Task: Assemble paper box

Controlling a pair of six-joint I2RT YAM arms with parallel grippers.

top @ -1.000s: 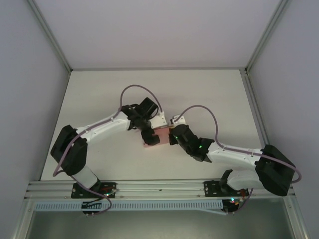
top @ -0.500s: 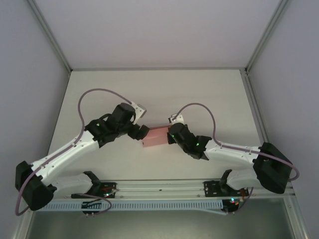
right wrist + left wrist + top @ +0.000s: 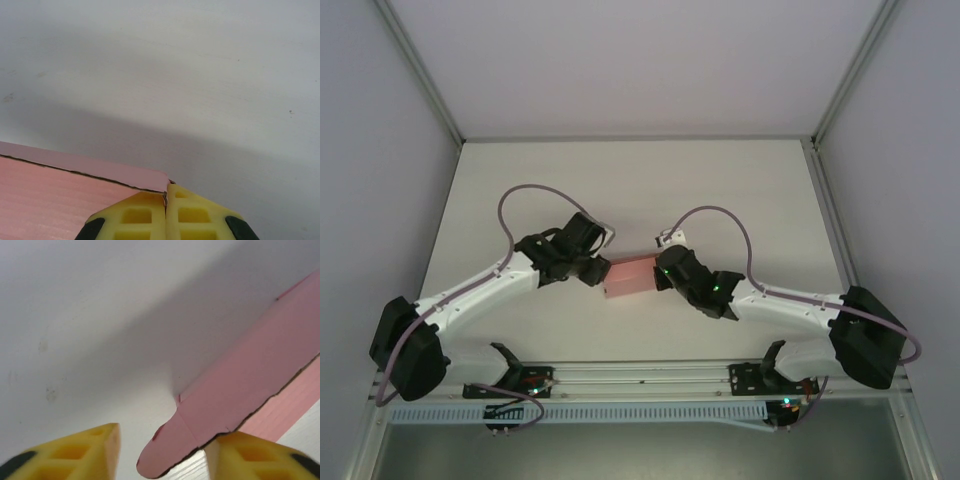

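Note:
The pink paper box lies mid-table between both arms, partly folded. My left gripper stands open at the box's left end. In the left wrist view a rounded pink flap pokes out between its yellow fingers, and the box's long side wall runs up to the right. My right gripper is shut on the box's right end. In the right wrist view its yellow fingertips pinch a thin card edge at the corner of the box.
The white table is walled in by grey panels and metal frame posts. An aluminium rail with both arm bases runs along the near edge. Purple cables loop over each wrist.
My left arm has left its reach over the box from behind, risen a little and come at the box's left end. The right gripper kept its hold and barely moved.

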